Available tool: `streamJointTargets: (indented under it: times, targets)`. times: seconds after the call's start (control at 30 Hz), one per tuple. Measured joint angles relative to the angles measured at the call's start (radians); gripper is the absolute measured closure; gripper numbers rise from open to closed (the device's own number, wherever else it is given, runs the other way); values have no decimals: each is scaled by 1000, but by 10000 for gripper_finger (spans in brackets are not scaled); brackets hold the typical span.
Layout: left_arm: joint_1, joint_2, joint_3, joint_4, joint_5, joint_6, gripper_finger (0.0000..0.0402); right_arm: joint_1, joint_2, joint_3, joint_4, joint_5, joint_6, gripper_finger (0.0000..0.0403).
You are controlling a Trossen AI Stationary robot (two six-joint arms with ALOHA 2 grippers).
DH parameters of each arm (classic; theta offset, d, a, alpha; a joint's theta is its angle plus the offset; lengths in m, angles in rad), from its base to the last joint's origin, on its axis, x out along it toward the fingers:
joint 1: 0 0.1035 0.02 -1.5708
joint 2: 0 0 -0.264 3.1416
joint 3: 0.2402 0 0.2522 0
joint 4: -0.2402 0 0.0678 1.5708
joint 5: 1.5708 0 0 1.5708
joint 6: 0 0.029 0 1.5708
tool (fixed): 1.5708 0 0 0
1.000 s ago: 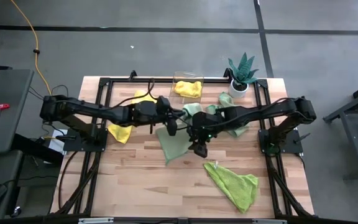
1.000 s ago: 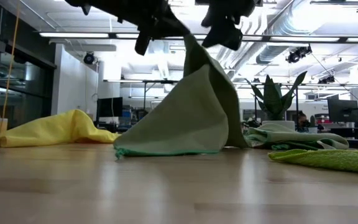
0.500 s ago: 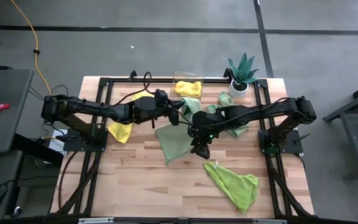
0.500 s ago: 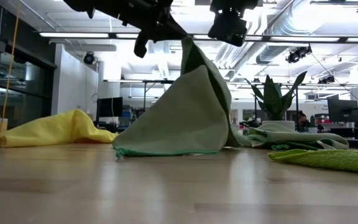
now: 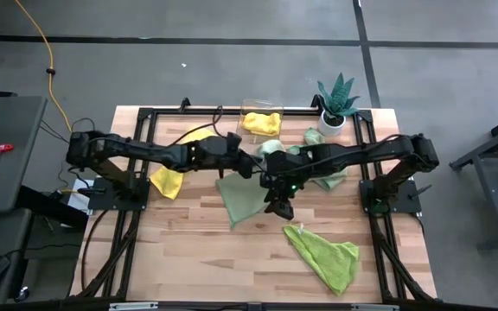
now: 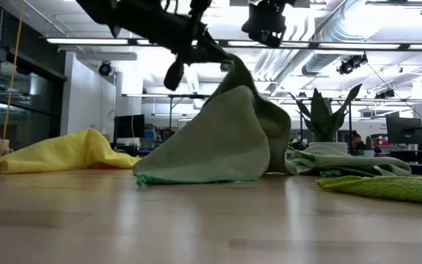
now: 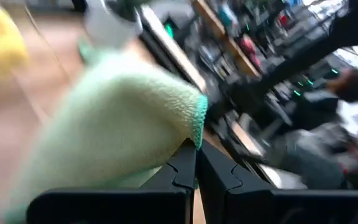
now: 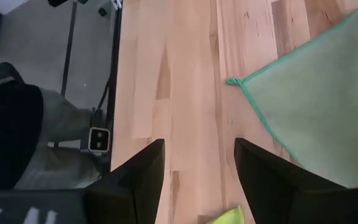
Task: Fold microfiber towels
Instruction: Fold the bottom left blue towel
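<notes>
The pale mint towel [image 5: 242,195] sits near the middle of the table [image 5: 188,259], partly lifted: one corner is pulled up toward the far edge while the rest drapes down, its lower hem resting on the wood. In the low view this towel [image 6: 218,139] rises like a tent, its peak hanging from the left gripper [image 6: 222,60]. The left wrist view shows the teal-edged corner of the towel [image 7: 129,130] pinched between that gripper's two dark fingers [image 7: 182,168], which are pressed together on the cloth. In the high view the left gripper [image 5: 251,164] is over the table's middle, toward the far edge.

The right gripper [image 5: 280,207] hangs just beside the mint towel, on its right-edge side, above bare wood. In the right wrist view its fingers [image 8: 143,171] are spread apart with nothing between them, and a corner of the mint towel [image 8: 303,112] lies flat on the planks beyond. This gripper [image 6: 266,22] is raised, clear of the cloth.

A second pale green towel [image 5: 322,160] lies bunched under the right arm, nearer the far right corner. A yellow towel [image 5: 173,173] lies crumpled toward the left edge, partly under the left arm. Another yellow towel [image 5: 262,122] is inside the clear bin [image 5: 245,111] at the far edge. A lime green towel [image 5: 327,256] lies spread near the front right corner. A potted plant [image 5: 335,102] stands at the far right corner.
</notes>
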Motion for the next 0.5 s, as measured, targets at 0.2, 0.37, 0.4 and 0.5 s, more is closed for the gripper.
streamJointTargets:
  times: [0.2,0.37,0.4,0.5]
  targets:
    - [22,114,33,41,310,-161,401,0,27,5,-13,-80,-8,217]
    - [1,224,97,48,512,-212,401,3,36,5,-29,-97,-67,217]
    - [-6,237,105,49,533,-220,401,3,36,5,-36,-100,-75,217]
    - [-20,263,121,42,583,-228,401,5,34,5,-84,-116,-92,217]
